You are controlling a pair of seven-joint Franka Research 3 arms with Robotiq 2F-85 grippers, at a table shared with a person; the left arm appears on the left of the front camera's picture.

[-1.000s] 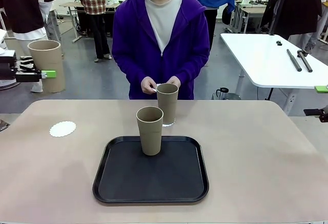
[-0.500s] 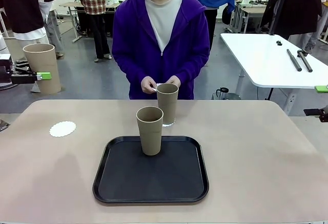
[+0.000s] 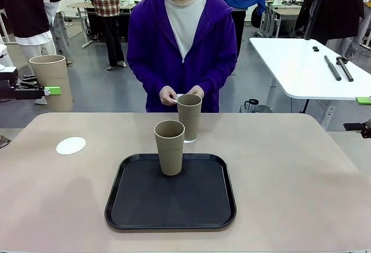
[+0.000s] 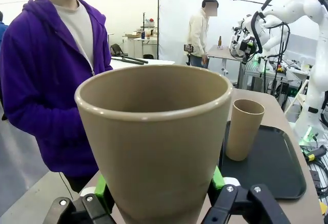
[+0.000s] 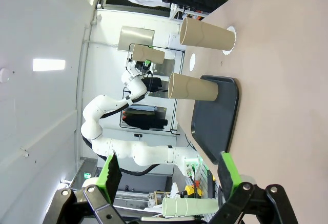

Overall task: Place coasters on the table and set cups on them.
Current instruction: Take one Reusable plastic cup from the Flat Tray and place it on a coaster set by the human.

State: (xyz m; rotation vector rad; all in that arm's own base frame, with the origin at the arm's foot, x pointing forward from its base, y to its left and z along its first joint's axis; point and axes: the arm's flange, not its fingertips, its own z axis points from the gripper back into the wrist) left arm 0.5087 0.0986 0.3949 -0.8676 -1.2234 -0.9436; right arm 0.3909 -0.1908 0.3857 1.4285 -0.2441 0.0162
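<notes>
My left gripper [image 4: 159,196] is shut on a tan cup [image 4: 154,142], its green pads against both sides of the cup. In the front view that cup [image 3: 51,82] hangs upright beyond the table's far left corner. A second cup [image 3: 169,147] stands on the black tray [image 3: 174,206]. A third cup [image 3: 189,117] stands behind the tray on a white coaster [image 3: 192,140]. A bare coaster [image 3: 71,145] lies on the table [image 3: 301,172] at the left. The person's hands [image 3: 181,96] hold something small and white. My right gripper [image 5: 169,175] is open with nothing between its fingers, off the table's right side.
The person in a purple hoodie [image 3: 182,44] stands at the far edge, right behind the third cup. A white table [image 3: 307,68] with black rods stands at the back right. The tabletop right of the tray is bare.
My left gripper has sunk a little with its cup at the far left. The other cups, the coasters, the person's hands and the right gripper have kept still.
</notes>
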